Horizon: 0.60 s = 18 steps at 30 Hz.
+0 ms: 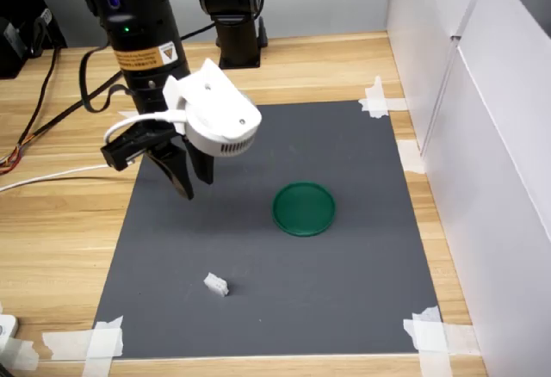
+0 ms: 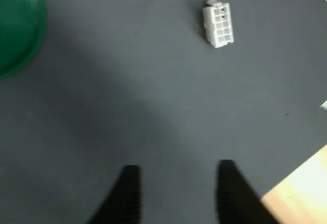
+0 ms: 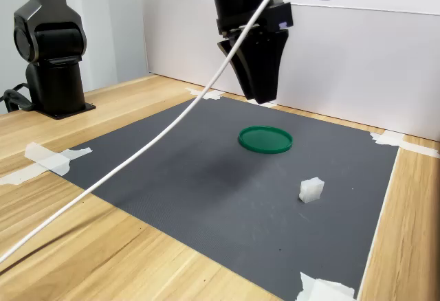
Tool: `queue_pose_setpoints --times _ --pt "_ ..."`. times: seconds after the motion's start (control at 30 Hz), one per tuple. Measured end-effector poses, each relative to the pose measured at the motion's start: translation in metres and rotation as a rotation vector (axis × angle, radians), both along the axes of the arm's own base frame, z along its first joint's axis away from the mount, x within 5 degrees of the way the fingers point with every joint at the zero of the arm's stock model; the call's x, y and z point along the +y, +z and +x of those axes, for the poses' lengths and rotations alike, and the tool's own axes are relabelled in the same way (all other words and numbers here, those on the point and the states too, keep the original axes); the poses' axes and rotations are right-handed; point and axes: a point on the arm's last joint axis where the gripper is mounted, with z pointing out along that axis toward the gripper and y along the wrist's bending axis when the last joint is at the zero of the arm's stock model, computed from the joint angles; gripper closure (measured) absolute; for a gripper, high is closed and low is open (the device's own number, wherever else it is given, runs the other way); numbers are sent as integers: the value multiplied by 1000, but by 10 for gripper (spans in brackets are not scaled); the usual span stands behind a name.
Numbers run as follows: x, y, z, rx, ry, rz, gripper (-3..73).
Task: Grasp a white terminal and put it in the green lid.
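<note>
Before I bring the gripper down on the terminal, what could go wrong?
The white terminal is tiny and loose on the mat; a slightly off descent by the open gripper could knock it aside rather than grasp it. The white cable runs from the gripper off to the left and might snag during the carry to the green lid.

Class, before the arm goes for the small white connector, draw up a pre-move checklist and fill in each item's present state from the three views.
1. End effector open, holding nothing: ok.
2. Small white plastic terminal block lying free on the dark grey mat: ok.
3. Round dark green plastic lid empty: ok.
4. End effector above the terminal: not ok, it hangs high and off to one side.
5. Mat between terminal and lid bare: ok.
</note>
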Motion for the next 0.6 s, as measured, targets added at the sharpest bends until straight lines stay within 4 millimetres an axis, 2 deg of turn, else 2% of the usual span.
queue_pose_setpoints --times 0.1,0.2,0.33,0.6 --pt "13 0 9 -10 27 -18 119" --pt "20 2 13 -8 39 1 24" --pt "21 -8 20 18 97 -18 -10" --pt "21 -45 33 108 143 -36 -14"
